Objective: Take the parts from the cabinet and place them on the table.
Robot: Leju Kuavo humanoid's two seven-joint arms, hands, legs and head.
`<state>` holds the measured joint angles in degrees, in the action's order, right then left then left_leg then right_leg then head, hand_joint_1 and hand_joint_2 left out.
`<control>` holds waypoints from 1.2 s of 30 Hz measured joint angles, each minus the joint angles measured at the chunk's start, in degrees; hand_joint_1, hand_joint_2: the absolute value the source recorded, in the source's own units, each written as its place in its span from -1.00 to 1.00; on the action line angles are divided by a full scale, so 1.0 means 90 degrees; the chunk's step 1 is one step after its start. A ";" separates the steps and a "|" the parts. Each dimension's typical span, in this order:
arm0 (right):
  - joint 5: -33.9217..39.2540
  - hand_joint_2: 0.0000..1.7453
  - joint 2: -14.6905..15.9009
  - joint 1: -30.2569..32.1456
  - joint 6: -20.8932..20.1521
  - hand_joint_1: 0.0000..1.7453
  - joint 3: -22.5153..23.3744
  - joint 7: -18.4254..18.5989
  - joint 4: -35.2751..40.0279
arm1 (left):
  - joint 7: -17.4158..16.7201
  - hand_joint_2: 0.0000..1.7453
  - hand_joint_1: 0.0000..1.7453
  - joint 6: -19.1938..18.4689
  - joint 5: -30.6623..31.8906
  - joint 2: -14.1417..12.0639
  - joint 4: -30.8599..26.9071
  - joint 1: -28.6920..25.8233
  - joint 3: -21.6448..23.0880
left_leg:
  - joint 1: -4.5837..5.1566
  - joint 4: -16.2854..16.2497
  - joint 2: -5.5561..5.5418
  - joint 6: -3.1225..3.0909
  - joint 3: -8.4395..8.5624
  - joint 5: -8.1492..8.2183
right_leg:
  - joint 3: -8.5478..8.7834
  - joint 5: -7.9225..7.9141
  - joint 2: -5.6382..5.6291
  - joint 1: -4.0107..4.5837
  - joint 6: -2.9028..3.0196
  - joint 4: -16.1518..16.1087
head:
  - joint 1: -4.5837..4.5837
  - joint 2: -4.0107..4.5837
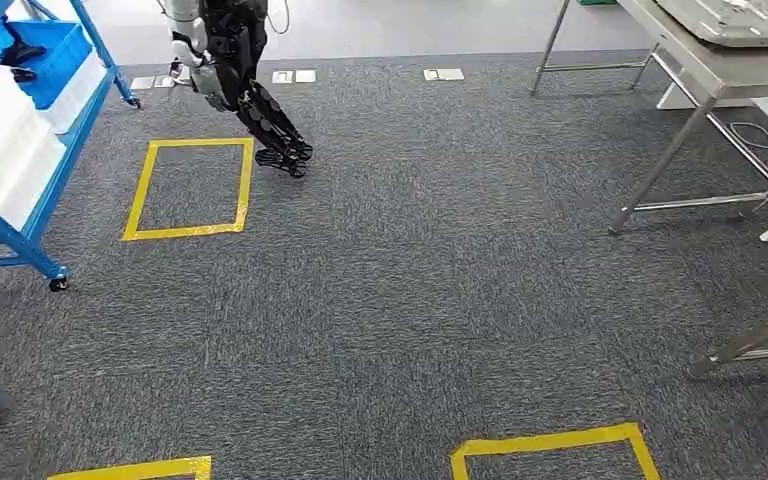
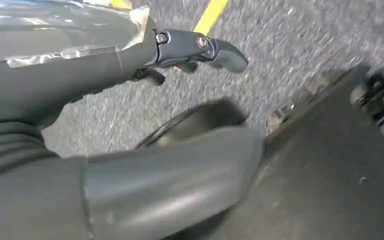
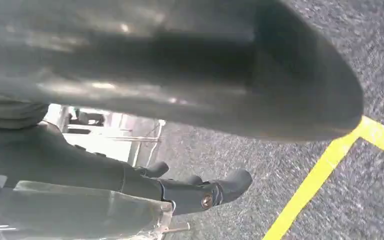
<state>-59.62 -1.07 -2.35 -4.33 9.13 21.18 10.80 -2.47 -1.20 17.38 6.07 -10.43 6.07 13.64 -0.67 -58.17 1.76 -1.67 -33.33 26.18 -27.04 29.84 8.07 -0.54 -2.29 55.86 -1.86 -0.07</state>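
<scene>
The blue cabinet (image 1: 22,215) stands at the far left, with white bins (image 1: 0,150) on its shelf. Further back on it, a blue bin (image 1: 52,60) holds a dark part (image 1: 15,45). The metal table (image 1: 695,65) stands at the far right. In the left wrist view my left hand (image 2: 130,115) hangs over the carpet, fingers (image 2: 200,47) straight and apart from the thumb (image 2: 180,185), holding nothing. The right wrist view shows my right hand (image 3: 145,145) the same way, fingers (image 3: 205,195) stretched out, with bare floor between them and the thumb (image 3: 180,65).
Another robot (image 1: 235,85) stands at the back near the cabinet. Yellow tape squares (image 1: 192,188) (image 1: 552,452) mark the grey carpet. A grey tray-like object (image 1: 735,20) lies on the table. Table legs (image 1: 660,165) and a second frame (image 1: 750,350) reach onto the floor at right.
</scene>
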 joint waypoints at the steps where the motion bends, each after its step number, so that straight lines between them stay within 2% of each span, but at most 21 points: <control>1: -0.0003 -1.00 0.0000 0.0000 -0.0002 -1.00 0.0015 -0.0002 0.0000 | 0.0000 -1.00 -1.00 -0.0034 -0.0007 0.0015 0.0000 -0.0016 0.0000 | -0.0030 0.0013 -0.0063 -0.0044 0.0003 -0.0027 | -0.0070 0.0099 -0.0276 -0.0051 -0.0018 0.0122 | 0.0022 0.0000; 3: -0.0003 -1.00 -0.0017 0.0024 -0.0010 -1.00 0.0034 -0.0005 -0.0002 | 0.0007 -1.00 -1.00 -0.0056 -0.0010 0.0025 0.0000 -0.0001 -0.0002 | -0.0028 0.0015 -0.0204 -0.0112 -0.0033 -0.0055 | -0.0471 0.0545 -0.0739 -0.0059 0.0073 0.0992 | 0.0085 0.0000; 5: -0.0022 -1.00 -0.0024 0.0044 -0.0029 -1.00 0.0068 -0.0022 -0.0005 | 0.0027 -1.00 -1.00 -0.0100 -0.0010 0.0039 0.0000 -0.0002 -0.0002 | 0.0004 0.0013 -0.0408 -0.0128 -0.0056 -0.0065 | -0.1008 0.0887 -0.0858 -0.0053 0.0104 0.2041 | 0.0090 0.0000; 6: -0.0022 -1.00 -0.0024 0.0046 -0.0041 -1.00 0.0080 -0.0061 -0.0005 | 0.0027 -1.00 -1.00 -0.0112 -0.0008 0.0039 0.0002 -0.0018 -0.0002 | 0.0014 0.0012 -0.0506 -0.0130 -0.0055 -0.0067 | -0.1118 0.0876 -0.0874 -0.0051 0.0073 0.2204 | 0.0088 0.0000; 7: -0.0024 -1.00 -0.0024 0.0046 -0.0044 -1.00 0.0085 -0.0073 -0.0005 | 0.0020 -1.00 -1.00 -0.0109 -0.0005 0.0037 0.0002 -0.0033 -0.0002 | 0.0018 0.0011 -0.0595 -0.0130 -0.0048 -0.0068 | -0.1070 0.0755 -0.0879 -0.0050 0.0032 0.2041 | 0.0083 0.0000; 9: -0.0053 -1.00 -0.0032 0.0045 -0.0044 -1.00 0.0095 -0.0073 -0.0005 | 0.0005 -1.00 -1.00 -0.0112 -0.0010 0.0037 0.0002 -0.0039 -0.0005 | 0.0018 0.0010 -0.0806 -0.0120 -0.0021 -0.0074 | -0.0571 0.0208 -0.0977 -0.0055 -0.0072 0.0893 | 0.0088 0.0000; 11: -0.0080 -1.00 -0.0034 0.0058 -0.0044 -1.00 0.0105 -0.0070 -0.0010 | 0.0005 -1.00 -1.00 -0.0126 -0.0022 0.0051 0.0002 -0.0035 -0.0010 | 0.0038 -0.0010 -0.0942 -0.0068 -0.0031 -0.0086 | -0.0282 -0.0058 -0.1439 -0.0063 -0.0043 0.0159 | 0.0093 0.0000; 15: -0.0100 -1.00 -0.0041 0.0004 -0.0044 -1.00 0.0117 -0.0068 -0.0007 | 0.0007 -1.00 -1.00 -0.0136 -0.0027 0.0054 0.0007 -0.0064 -0.0010 | 0.0006 0.0034 -0.1197 0.0106 -0.0111 -0.0157 | -0.0228 -0.0147 -0.1153 0.0003 0.0153 0.0105 | 0.0092 0.0000; 16: -0.0100 -1.00 -0.0041 0.0006 -0.0044 -1.00 0.0119 -0.0068 -0.0007 | 0.0007 -1.00 -1.00 -0.0136 -0.0027 0.0049 0.0010 -0.0068 -0.0010 | -0.0012 -0.0048 -0.1089 0.0109 -0.0130 -0.0091 | -0.0221 -0.0189 -0.1047 -0.0058 0.0214 0.0057 | 0.0075 0.0000; 17: -0.0105 -1.00 -0.0039 0.0018 -0.0044 -1.00 0.0119 -0.0068 -0.0007 | 0.0007 -1.00 -1.00 -0.0136 -0.0027 0.0051 0.0010 -0.0055 -0.0010 | 0.0046 -0.0283 -0.0678 0.0121 -0.0246 0.0117 | -0.0220 -0.0196 -0.0984 -0.0033 0.0246 0.0044 | 0.0062 0.0000; 18: -0.0109 -1.00 -0.0046 0.0029 -0.0044 -1.00 0.0122 -0.0068 -0.0007 | 0.0007 -1.00 -1.00 -0.0138 -0.0027 0.0051 0.0010 -0.0053 -0.0010 | 0.0048 -0.0720 -0.0427 0.0147 -0.0448 0.0399 | -0.0222 -0.0188 -0.0894 -0.0009 0.0306 0.0045 | 0.0003 0.0000; 20: -0.0126 -1.00 -0.0058 0.0056 -0.0044 -1.00 0.0122 -0.0068 -0.0010 | 0.0024 -1.00 -1.00 -0.0138 -0.0027 0.0046 0.0010 -0.0049 -0.0012 | 0.0038 -0.1691 -0.0278 0.0176 -0.0888 0.0851 | -0.0235 -0.0176 -0.0691 0.0026 0.0325 0.0047 | 0.0000 0.0000; 21: -0.0136 -1.00 -0.0054 0.0059 -0.0044 -1.00 0.0122 -0.0070 -0.0007 | 0.0044 -1.00 -1.00 -0.0138 -0.0027 0.0046 0.0010 -0.0050 -0.0012 | 0.0030 -0.1960 -0.0250 0.0191 -0.0996 0.0890 | -0.0239 -0.0173 -0.0577 0.0038 0.0328 0.0047 | -0.0007 0.0000; 22: -0.0143 -1.00 -0.0054 0.0060 -0.0046 -1.00 0.0122 -0.0068 -0.0010 | 0.0044 -1.00 -1.00 -0.0136 -0.0027 0.0042 0.0010 -0.0051 -0.0012 | 0.0020 -0.1866 -0.0224 0.0194 -0.0924 0.0782 | -0.0250 -0.0169 -0.0487 0.0042 0.0331 0.0048 | 0.0000 0.0000; 24: -0.0182 -1.00 -0.0058 0.0044 -0.0075 -1.00 0.0122 -0.0070 -0.0007 | 0.0041 -1.00 -1.00 -0.0138 -0.0059 0.0032 0.0010 -0.0062 -0.0019 | 0.0011 -0.0907 -0.0102 0.0180 -0.0344 0.0309 | -0.0263 -0.0151 -0.0320 0.0044 0.0338 0.0048 | -0.0004 0.0000; 25: -0.0216 -1.00 -0.0061 0.0038 -0.0095 -1.00 0.0119 -0.0087 -0.0007 | 0.0048 -1.00 -1.00 -0.0138 -0.0075 0.0027 0.0010 -0.0079 -0.0024 | 0.0014 -0.0360 0.0074 0.0160 -0.0005 0.0140 | -0.0240 -0.0136 -0.0267 0.0046 0.0323 0.0048 | -0.0010 0.0000; 26: -0.0250 -1.00 -0.0058 0.0041 -0.0102 -1.00 0.0119 -0.0119 -0.0007 | 0.0049 -1.00 -1.00 -0.0138 -0.0080 0.0025 0.0010 -0.0074 -0.0029 | 0.0067 0.0020 0.0359 0.0118 0.0190 0.0182 | -0.0203 -0.0110 -0.0198 0.0100 0.0282 0.0055 | -0.0027 0.0000; 30: -0.0345 -1.00 -0.0051 -0.0011 -0.0129 -1.00 0.0112 -0.0202 -0.0007 | 0.0049 -1.00 -1.00 -0.0126 -0.0127 0.0015 0.0010 -0.0116 -0.0070 | 0.0118 0.0050 0.0050 -0.0061 0.0111 0.0087 | -0.0139 -0.0110 0.0042 0.0099 0.0177 0.0043 | 0.0024 0.0000; 31: -0.0384 -1.00 -0.0044 -0.0023 -0.0146 -1.00 0.0105 -0.0226 -0.0002 | 0.0049 -1.00 -1.00 -0.0124 -0.0134 0.0012 0.0010 -0.0132 -0.0080 | 0.0036 0.0128 -0.0030 -0.0135 0.0163 0.0017 | -0.0183 -0.0054 -0.0006 0.0104 0.0130 0.0082 | 0.0020 0.0000; 33: -0.0411 -1.00 -0.0024 -0.0004 -0.0165 -1.00 0.0095 -0.0301 -0.0002 | 0.0041 -1.00 -1.00 -0.0102 -0.0163 0.0005 0.0012 -0.0144 -0.0136 | 0.0027 0.0146 -0.0160 -0.0199 0.0136 -0.0024 | -0.0440 0.0311 -0.0714 0.0042 0.0166 0.0717 | 0.0073 0.0000; 36: -0.0418 -1.00 -0.0003 0.0017 -0.0175 -1.00 0.0095 -0.0338 -0.0002 | 0.0041 -1.00 -1.00 -0.0092 -0.0163 0.0015 0.0010 -0.0151 -0.0155 | 0.0031 0.0140 -0.0444 -0.0213 0.0088 -0.0052 | -0.1107 0.0791 -0.0870 0.0009 0.0157 0.2119 | 0.0102 0.0000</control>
<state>-63.38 -1.09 -2.20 -5.90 9.99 18.14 10.78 -2.10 -2.03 15.91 6.21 -10.34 4.71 12.24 -0.39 -56.91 -2.24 -3.59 -32.54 25.71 -37.00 36.96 0.24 -0.46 -0.87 74.93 -0.94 -0.07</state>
